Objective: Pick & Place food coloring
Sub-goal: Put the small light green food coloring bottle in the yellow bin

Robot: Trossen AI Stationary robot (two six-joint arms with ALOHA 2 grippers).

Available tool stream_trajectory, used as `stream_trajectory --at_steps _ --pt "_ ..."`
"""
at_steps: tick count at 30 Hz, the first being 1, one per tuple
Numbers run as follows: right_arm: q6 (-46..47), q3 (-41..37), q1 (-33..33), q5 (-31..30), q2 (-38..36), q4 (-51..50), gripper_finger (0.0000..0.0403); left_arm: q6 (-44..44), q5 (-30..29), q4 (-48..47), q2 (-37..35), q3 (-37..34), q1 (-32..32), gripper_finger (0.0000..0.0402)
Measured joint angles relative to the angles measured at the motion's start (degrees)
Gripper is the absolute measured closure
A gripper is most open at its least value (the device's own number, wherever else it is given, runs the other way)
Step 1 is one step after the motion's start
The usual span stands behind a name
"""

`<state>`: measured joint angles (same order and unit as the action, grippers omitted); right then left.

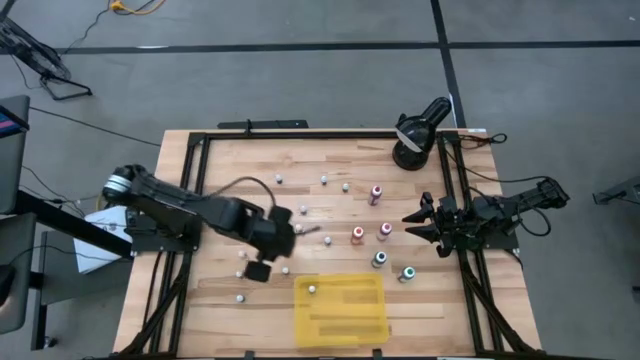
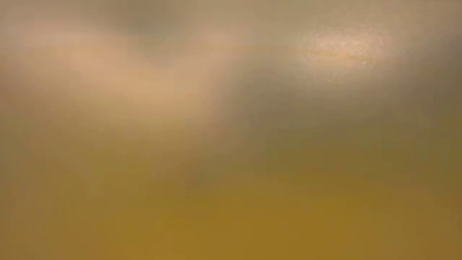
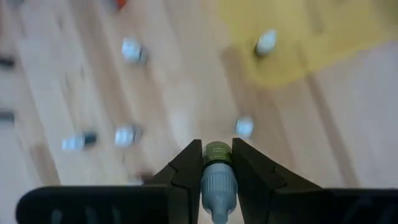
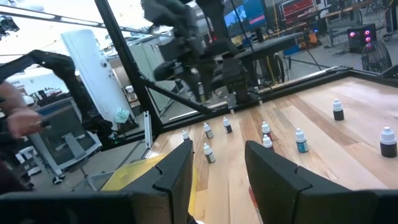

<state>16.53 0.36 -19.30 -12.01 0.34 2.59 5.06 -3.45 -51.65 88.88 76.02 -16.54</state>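
My left gripper (image 1: 291, 236) hangs over the middle-left of the wooden table (image 1: 220, 165), shut on one small food coloring bottle (image 3: 217, 177) with a white cap and a greenish body. Other bottles stand scattered over the table: white-capped ones (image 1: 303, 210) around the left arm, and red, pink and teal-capped ones (image 1: 380, 259) toward the right. One white-capped bottle (image 1: 311, 288) stands in the yellow tray (image 1: 350, 315). My right gripper (image 4: 217, 168) waits open at the table's right edge, with nothing between its fingers. My left gripper pinches the bottle between its two fingers, which lie on opposite sides of its body just below the cap (image 3: 217, 160). The fingers come from above, slanting down. The white cap (image 3: 217, 190) points back toward the wrist. The bottle is clear of the table.
The yellow tray lies at the table's near edge, just right of the left gripper. A black lamp-like stand (image 1: 415, 135) sits at the far right corner. Black frame rails (image 1: 190, 170) run along the table's left, far and right sides.
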Motion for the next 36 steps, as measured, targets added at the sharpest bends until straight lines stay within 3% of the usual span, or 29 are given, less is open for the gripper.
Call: stream_trajectory --at_steps 9,17,36 --pt "0.0 0.0 0.0 0.0 0.0 0.0 0.0265 -0.5 -0.1 -3.6 17.1 20.3 -7.0 0.0336" --pt "0.0 0.0 0.0 0.0 0.0 0.0 0.0266 -1.5 -0.2 -6.9 27.4 33.5 -10.9 0.0336" --pt "0.0 0.0 0.0 0.0 0.0 0.0 0.0266 -4.2 2.0 -7.2 37.3 35.7 -12.3 0.0336"
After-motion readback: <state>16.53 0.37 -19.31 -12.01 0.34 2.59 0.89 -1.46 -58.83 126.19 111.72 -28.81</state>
